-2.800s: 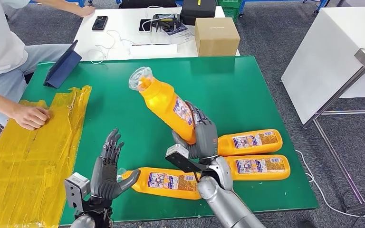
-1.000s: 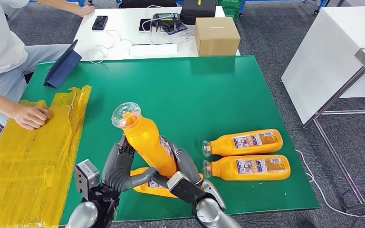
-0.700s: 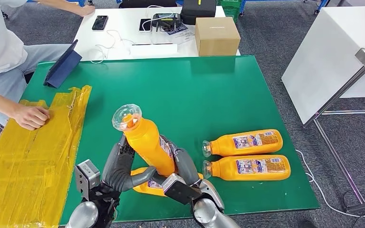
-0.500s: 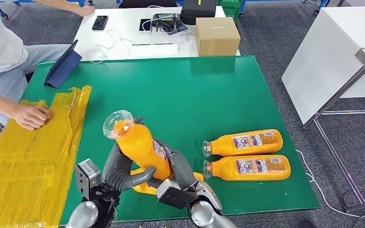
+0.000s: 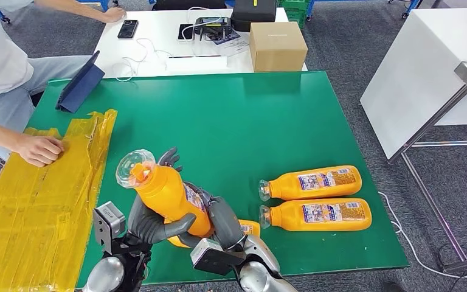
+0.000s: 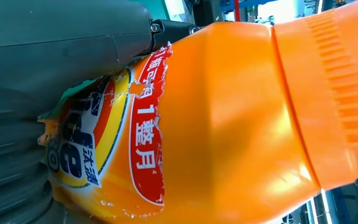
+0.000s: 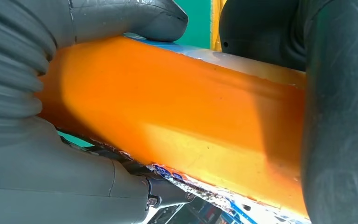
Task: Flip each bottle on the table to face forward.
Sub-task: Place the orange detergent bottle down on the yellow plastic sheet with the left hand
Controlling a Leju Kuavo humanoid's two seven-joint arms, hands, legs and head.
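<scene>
Between both hands [image 5: 158, 222] – smooth orange plastic bottle [image 5: 167, 194], torn glossy label.

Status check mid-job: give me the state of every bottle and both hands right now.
Held orange bottle: lifted, tilted, cap end up, gripped by both hands.
Bottle beneath it: lying, mostly hidden.
Upper right bottle: lying, label up.
Lower right bottle: lying, label up.
Left hand: grips held bottle.
Right hand: grips held bottle.

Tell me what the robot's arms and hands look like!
Its arms are shiny silver metal tubes. The left hand and right hand are dark grey, with thick grey thumbs and darker fingers. Each wrist has a ribbed grey cover and a small boxy grey camera block.
</scene>
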